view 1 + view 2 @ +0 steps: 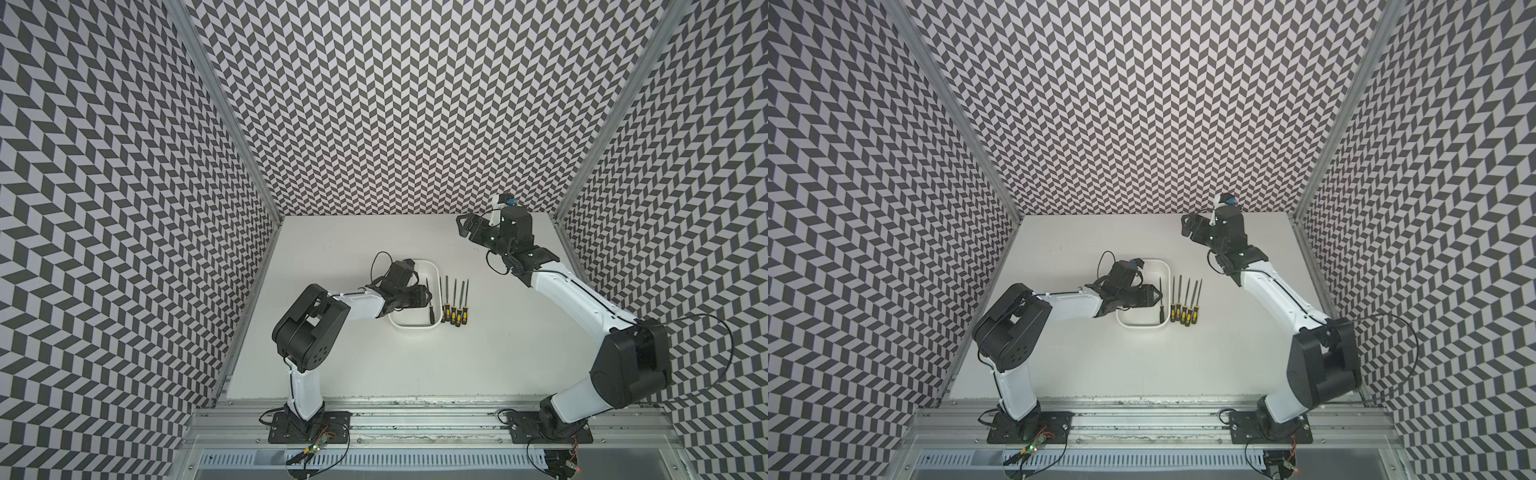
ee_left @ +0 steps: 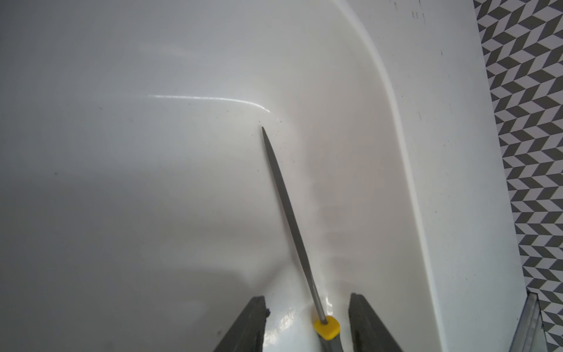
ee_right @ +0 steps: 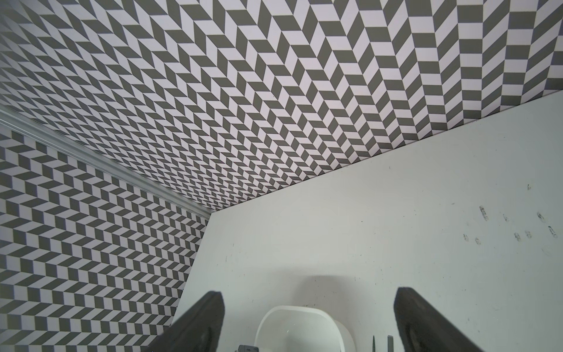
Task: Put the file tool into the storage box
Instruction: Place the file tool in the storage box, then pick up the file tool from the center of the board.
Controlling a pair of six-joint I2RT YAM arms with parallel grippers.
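The left claw hung low over the white plastic rectangular storage box with rounded corners, its jaws partly apart and gripping nothing. In the left wrist view its two dark fingers stood on either side of the slim grey metal file with a yellow-collared dark handle, and a gap showed between each finger and that handle. The file lay flat on the floor of the storage box, close along the long wall on the robot's right, with its pointed tip toward the far end and its handle toward the near end. Just outside that wall, on the white worktop, a row of similar files with black-and-yellow handles lay side by side, parallel to the storage box. The right claw was raised near the back of the worktop, well apart from the storage box, with its jaws spread wide and nothing between them
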